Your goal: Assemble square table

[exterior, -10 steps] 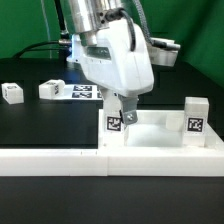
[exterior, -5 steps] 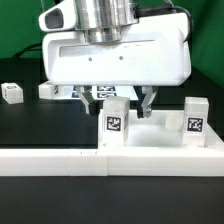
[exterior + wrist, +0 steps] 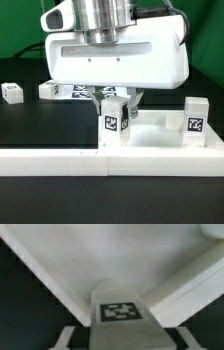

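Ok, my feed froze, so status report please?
Gripper straddling upright leg, grip unconfirmed. Leg at square tabletop corner. Nothing blocking.

Slab point(image 3: 150, 138): on the bench point(image 3: 40, 125), behind the border wall point(image 3: 50, 160).
First leg point(image 3: 113, 120): on the slab's corner at the exterior view's left, between the fingers of the hand point(image 3: 115, 102).
Second leg point(image 3: 195, 120): on the slab's corner at the exterior view's right.
Third leg point(image 3: 12, 92): on the bench, far to the exterior view's left.
Fourth leg point(image 3: 48, 88): just beside the marker board point(image 3: 82, 92), behind the slab.
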